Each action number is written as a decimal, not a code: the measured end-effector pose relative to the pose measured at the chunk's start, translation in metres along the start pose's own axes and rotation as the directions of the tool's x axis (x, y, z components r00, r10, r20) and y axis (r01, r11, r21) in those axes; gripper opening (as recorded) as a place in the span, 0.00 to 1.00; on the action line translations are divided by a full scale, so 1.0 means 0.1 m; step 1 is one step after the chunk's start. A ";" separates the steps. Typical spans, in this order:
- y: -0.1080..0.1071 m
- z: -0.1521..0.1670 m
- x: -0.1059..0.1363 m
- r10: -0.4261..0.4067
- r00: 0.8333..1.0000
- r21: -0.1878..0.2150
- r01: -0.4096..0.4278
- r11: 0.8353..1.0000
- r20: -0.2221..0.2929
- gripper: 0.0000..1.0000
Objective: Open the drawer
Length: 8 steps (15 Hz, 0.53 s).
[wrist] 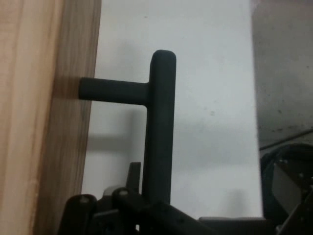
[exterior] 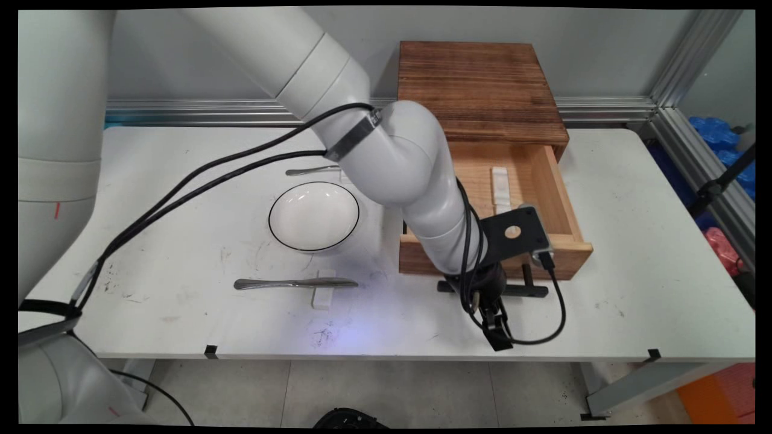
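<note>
A wooden drawer box [exterior: 482,90] stands at the back of the white table [exterior: 633,241], with its drawer [exterior: 543,181] pulled out toward the near side. My gripper [exterior: 491,313] points down at the drawer's black bar handle [exterior: 531,291] [wrist: 159,127], near the handle's left half. In the hand view the bar runs up from between my gripper's [wrist: 151,210] linkage, beside the wooden drawer front [wrist: 44,122]. A long white piece [exterior: 500,187] lies inside the drawer.
A white bowl with a dark rim [exterior: 313,216] sits left of the drawer. A metal utensil [exterior: 283,283] lies on a small white rest [exterior: 324,295] near the front edge. Another utensil [exterior: 310,171] lies behind the bowl. The table edge is close in front of the handle.
</note>
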 end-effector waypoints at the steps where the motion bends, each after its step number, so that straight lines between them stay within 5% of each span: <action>1: 0.04 0.00 0.00 0.000 1.000 -0.005 0.000 1.000 0.001 1.00; 8: 0.24 -0.01 -0.02 0.006 1.000 -0.034 -0.006 0.999 0.011 1.00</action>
